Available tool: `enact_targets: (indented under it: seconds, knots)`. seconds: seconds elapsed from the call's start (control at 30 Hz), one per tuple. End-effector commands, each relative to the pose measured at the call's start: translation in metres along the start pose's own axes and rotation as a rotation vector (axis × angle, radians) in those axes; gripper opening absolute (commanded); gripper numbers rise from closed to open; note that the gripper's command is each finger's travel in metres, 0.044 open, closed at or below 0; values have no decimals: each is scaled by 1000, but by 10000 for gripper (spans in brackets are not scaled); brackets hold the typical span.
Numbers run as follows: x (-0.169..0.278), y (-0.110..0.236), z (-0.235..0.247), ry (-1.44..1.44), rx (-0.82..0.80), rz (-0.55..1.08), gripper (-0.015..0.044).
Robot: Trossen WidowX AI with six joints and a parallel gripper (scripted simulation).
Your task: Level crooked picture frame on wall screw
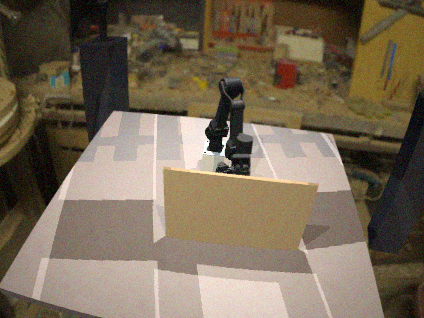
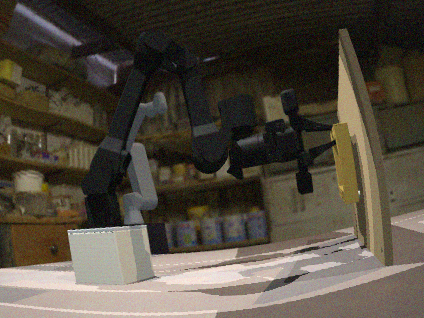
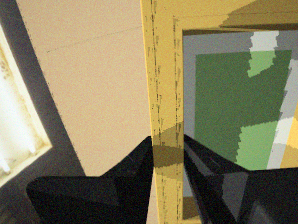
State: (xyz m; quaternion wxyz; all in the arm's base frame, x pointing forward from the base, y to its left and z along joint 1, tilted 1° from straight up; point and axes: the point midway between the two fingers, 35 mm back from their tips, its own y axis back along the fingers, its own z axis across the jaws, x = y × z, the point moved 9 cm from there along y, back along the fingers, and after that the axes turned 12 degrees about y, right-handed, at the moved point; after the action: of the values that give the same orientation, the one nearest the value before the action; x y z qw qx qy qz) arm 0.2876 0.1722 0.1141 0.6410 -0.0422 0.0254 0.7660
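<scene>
Grip confirmed: black parallel-jaw gripper (image 3: 167, 156) clamped on one side bar of yellow wooden picture frame (image 3: 164, 90), one finger outside the bar, the other inside over the green-and-grey print. Frame located against tan upright wall panel (image 2: 371, 165), on the face toward the arm, gripper (image 2: 334, 135) reaching in horizontally from the black six-joint arm (image 2: 200, 115). Screw and notched strip hidden behind the frame, so engaged notch unknown. Bar runs slightly off vertical in wrist view, though camera tilt not separable from frame tilt; level not verifiable here. Judged stage: mid-adjustment, frame in hand, lift or notch shift under way, not released. Left to do: seat on a notch, open fingers, back off, inspect hang; repeat if crooked. From top view, frame hidden behind panel (image 1: 235, 210).
</scene>
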Motion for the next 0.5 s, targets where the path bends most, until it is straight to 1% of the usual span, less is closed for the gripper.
enact_targets:
  seconds: [0.0,0.47]
  knots:
    - [0,0,0,28,0,0,0]
    - [0,0,0,109,0,0,0]
